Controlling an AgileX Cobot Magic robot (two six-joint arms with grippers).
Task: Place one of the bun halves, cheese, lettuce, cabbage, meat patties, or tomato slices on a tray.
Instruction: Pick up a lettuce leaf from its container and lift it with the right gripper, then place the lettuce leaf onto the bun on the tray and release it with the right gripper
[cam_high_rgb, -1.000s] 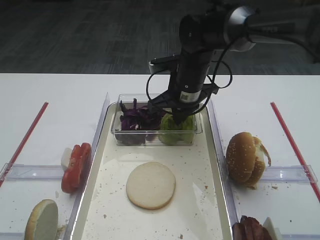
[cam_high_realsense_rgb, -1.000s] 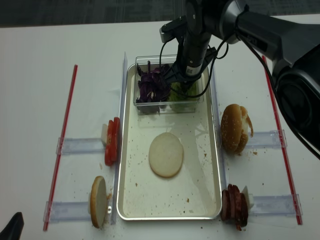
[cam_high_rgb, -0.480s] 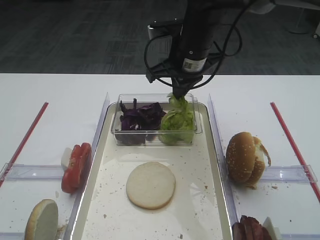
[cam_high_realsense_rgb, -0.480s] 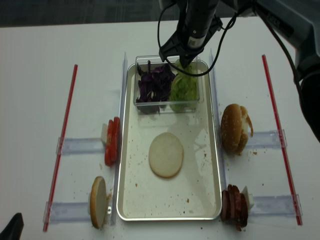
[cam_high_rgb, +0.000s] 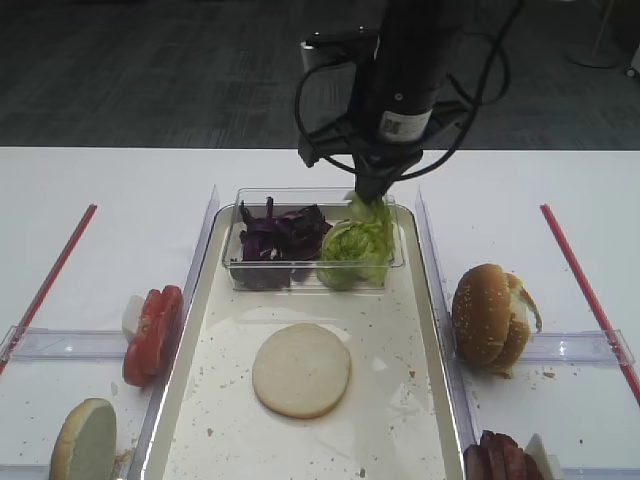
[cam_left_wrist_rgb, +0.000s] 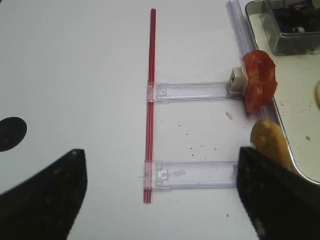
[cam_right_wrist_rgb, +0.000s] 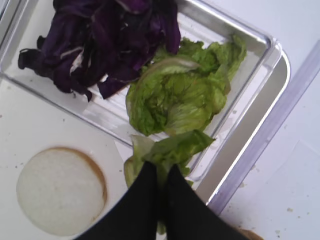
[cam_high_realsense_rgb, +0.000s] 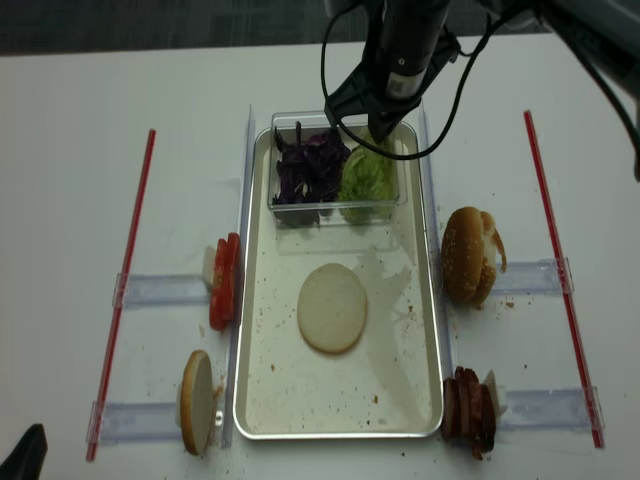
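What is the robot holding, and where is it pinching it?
The right gripper holds a lettuce leaf, pinched at its top edge, above the tub. The left gripper holds nothing.

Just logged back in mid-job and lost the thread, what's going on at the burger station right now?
The right gripper is shut on a lettuce leaf, holding it above the clear tub that sits at the far end of the tray. More lettuce and the purple cabbage lie in that tub. One pale bun half lies flat in the middle of the tray. The left gripper hangs open over the table on the left, holding nothing.
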